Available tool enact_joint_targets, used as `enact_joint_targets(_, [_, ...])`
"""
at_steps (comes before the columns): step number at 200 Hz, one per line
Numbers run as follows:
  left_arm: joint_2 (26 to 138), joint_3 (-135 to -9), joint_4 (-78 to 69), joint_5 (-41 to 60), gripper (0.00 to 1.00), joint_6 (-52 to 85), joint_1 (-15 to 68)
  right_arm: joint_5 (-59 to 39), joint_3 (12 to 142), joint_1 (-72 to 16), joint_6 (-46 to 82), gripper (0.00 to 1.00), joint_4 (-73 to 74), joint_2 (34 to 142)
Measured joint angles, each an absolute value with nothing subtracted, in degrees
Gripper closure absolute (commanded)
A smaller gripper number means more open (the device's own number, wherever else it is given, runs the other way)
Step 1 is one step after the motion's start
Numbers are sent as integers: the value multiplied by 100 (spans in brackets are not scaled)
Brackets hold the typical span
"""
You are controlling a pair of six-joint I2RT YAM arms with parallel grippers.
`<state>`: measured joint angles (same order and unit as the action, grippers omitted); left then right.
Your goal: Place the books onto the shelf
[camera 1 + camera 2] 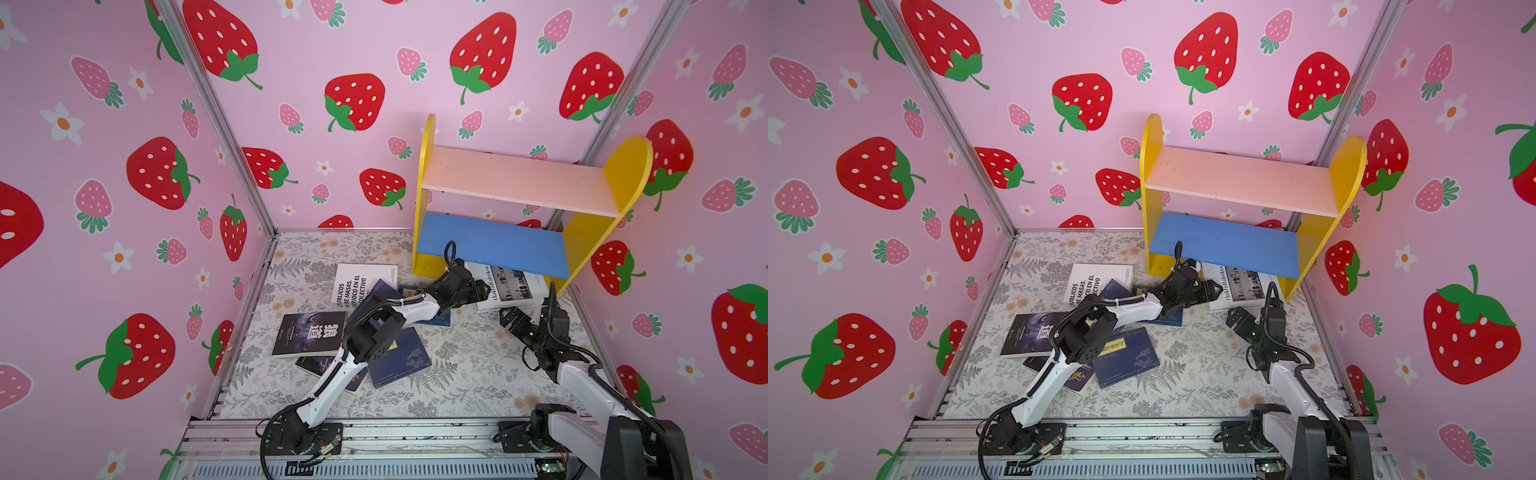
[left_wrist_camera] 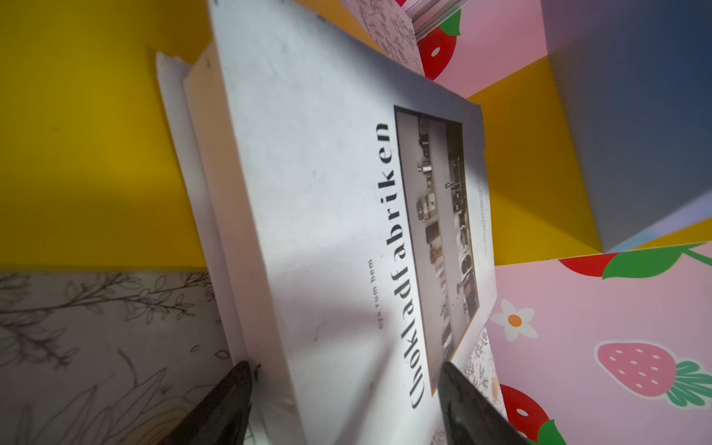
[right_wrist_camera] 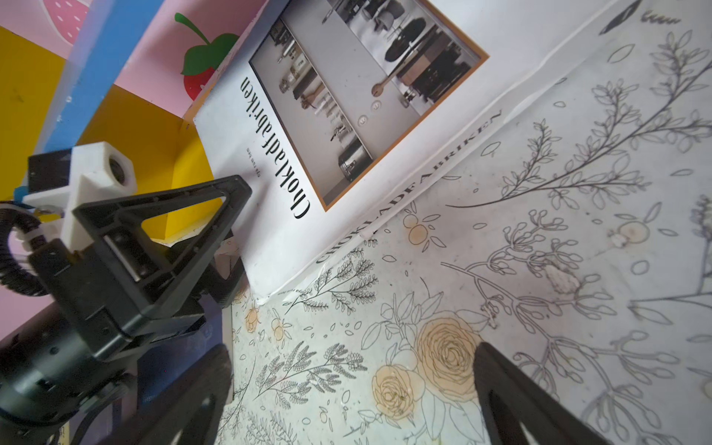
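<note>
**Jaws astride a corner**

The white, black-lettered rectangular book (image 1: 509, 286) lies at 2 o'clock on the floral-printed tabletop (image 1: 478, 374), partly beneath the blue lower board (image 1: 490, 245) of the yellow-sided wooden shelf (image 1: 623, 174). The left gripper (image 1: 484, 290) straddles its 9 o'clock corner, jaws apart; whether they grip cannot be told. The right gripper (image 3: 354, 385), at the book's 6 o'clock, gapes wide, empty.

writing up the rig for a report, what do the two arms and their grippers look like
The left arm and right arm have white shells, black joints and black ribbed cable hoses. The left gripper and right gripper are black, with hollow triangular fingers.
</note>
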<state>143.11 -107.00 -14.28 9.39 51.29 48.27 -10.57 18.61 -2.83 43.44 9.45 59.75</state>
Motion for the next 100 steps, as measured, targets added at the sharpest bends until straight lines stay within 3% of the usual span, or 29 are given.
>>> enact_joint_targets(21, [14311, -10700, -1437, 982, 22, 5140, 4821, -1094, 1876, -283, 4386, 1, 1046, 6187])
enact_joint_targets(75, [14105, -10363, -1804, 923, 6, 5216, 4803, -1236, 1876, -283, 4501, 2, 1487, 6396])
enact_joint_targets(100, [13677, -10051, -1782, 725, 6, 5181, 4751, -1240, 1872, -283, 4519, 2, 1658, 6499])
